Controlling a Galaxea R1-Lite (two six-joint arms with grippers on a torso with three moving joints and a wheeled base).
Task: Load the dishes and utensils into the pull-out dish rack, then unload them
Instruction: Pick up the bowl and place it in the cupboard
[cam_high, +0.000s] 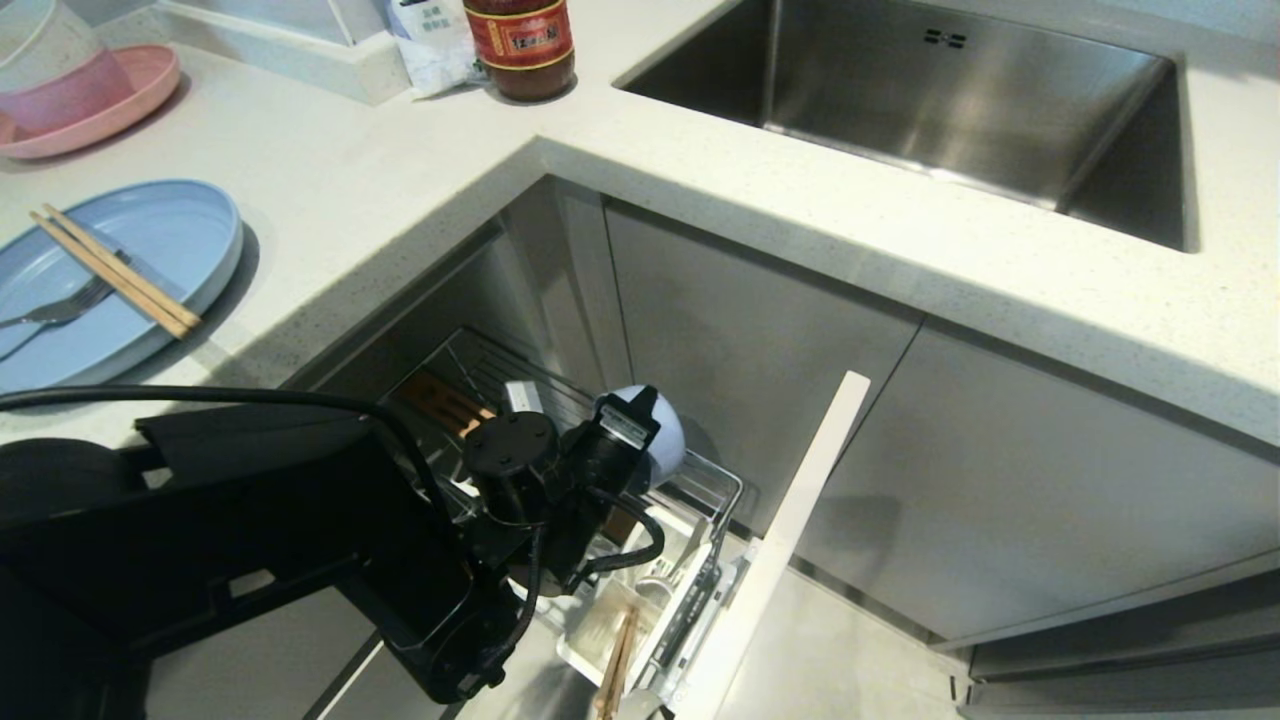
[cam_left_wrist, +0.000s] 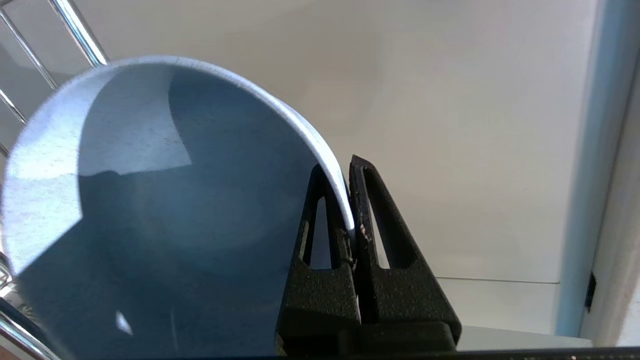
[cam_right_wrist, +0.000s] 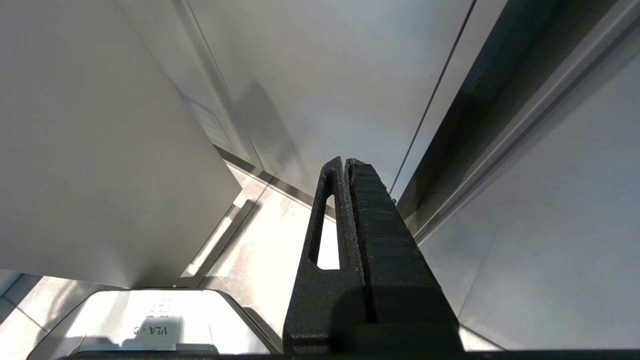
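**Left arm holds the blue bowl by its rim over the rack**

The pull-out dish rack (cam_high: 700, 480) stands drawn out below the counter (cam_high: 420, 150); on that counter the light-blue plate (cam_high: 170, 240) lies flat, carrying the chopsticks (cam_high: 115, 270) and the fork (cam_high: 60, 308); it looks stiff and light, best taken at its raised edge. Over the rack, the left gripper (cam_left_wrist: 351, 200) is clenched on the thin rim of the small blue bowl (cam_left_wrist: 165, 190), one finger inside, one outside; the matte wall seems rigid and light, but a rim pinch could let it swing or slip. The right gripper (cam_right_wrist: 346, 165) hangs by the cabinet fronts, jaws pressed together on nothing.
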